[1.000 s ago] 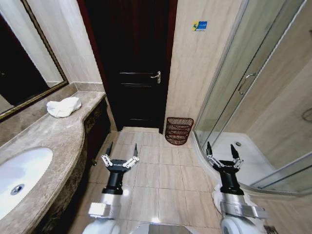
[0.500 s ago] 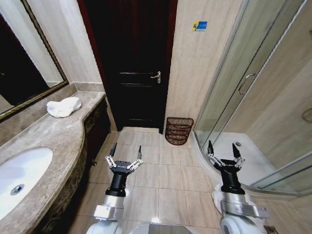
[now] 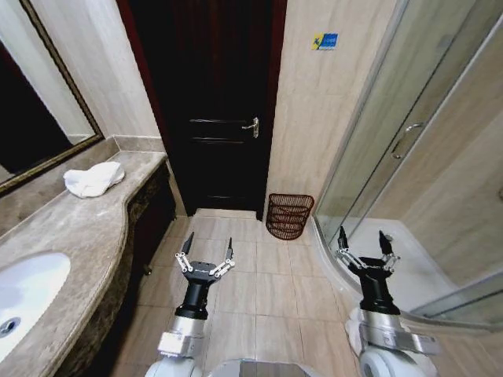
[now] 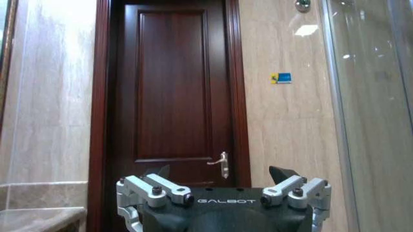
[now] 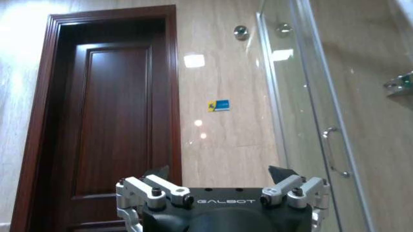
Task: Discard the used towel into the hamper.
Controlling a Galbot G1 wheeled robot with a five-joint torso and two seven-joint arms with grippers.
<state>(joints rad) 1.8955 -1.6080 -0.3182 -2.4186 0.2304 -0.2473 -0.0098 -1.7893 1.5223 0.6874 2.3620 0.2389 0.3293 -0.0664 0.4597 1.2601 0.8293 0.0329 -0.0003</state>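
Closer to the door now, the left gripper (image 3: 207, 247) has drifted inward; it and the right gripper (image 3: 362, 238) hang wide open, empty, one over floor tiles, the other by the shower. Ahead, the hamper (image 3: 288, 215) stands against the wall; the towel (image 3: 93, 179) lies on the counter (image 3: 86, 228).

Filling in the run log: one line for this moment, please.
towel on counter | hamper by door | left gripper open, empty | right gripper open, empty
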